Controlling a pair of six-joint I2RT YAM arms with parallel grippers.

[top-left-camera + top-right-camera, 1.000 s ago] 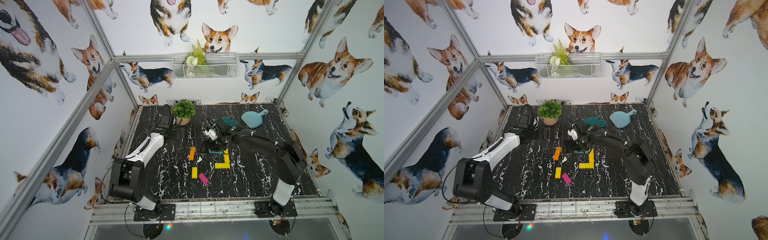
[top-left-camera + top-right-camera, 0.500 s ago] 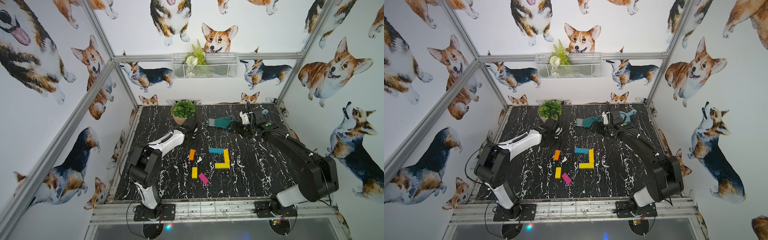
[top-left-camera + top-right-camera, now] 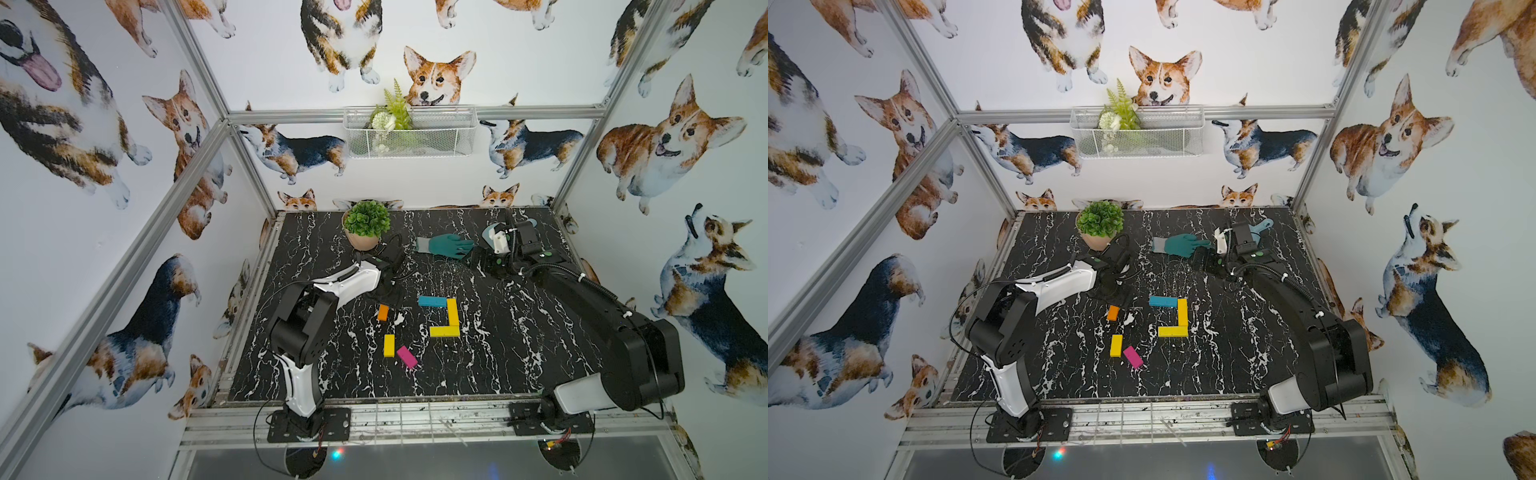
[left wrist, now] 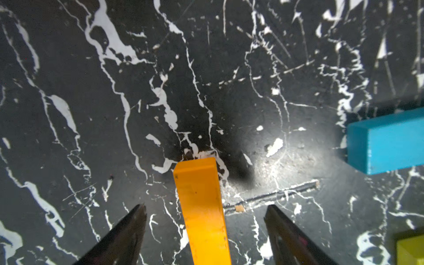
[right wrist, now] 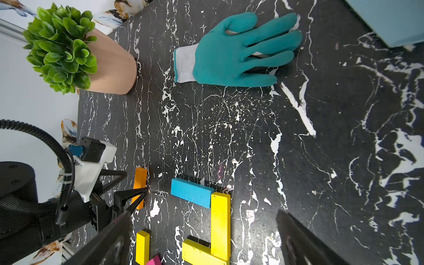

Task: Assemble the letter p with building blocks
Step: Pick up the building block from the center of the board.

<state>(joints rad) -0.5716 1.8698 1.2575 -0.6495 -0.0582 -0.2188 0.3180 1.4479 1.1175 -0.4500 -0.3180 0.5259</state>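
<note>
An orange block (image 3: 382,312) (image 4: 202,206) lies flat left of centre on the table. My left gripper (image 4: 204,207) (image 3: 388,296) is low over it and open. One jaw stands on each side of the block, with a gap on both sides. A teal-blue block (image 3: 432,301) (image 5: 191,192) abuts an upright yellow block (image 3: 453,311). That one meets a second yellow block (image 3: 444,331) in an L. A third yellow block (image 3: 389,345) and a magenta block (image 3: 407,357) lie loose nearer the front. My right gripper (image 5: 204,213) (image 3: 478,262) hangs open and empty at the back right.
A potted plant (image 3: 366,224) stands at the back left. A teal glove (image 3: 446,245) lies just left of the right gripper. A light-blue pan (image 3: 1260,228) is partly hidden behind the right wrist. A wire basket (image 3: 409,133) hangs on the back wall.
The right arm let go of the teal-blue block beside the yellow ones and pulled away to the back right. The left arm swung in from the back left over the orange block, its jaws narrowing.
</note>
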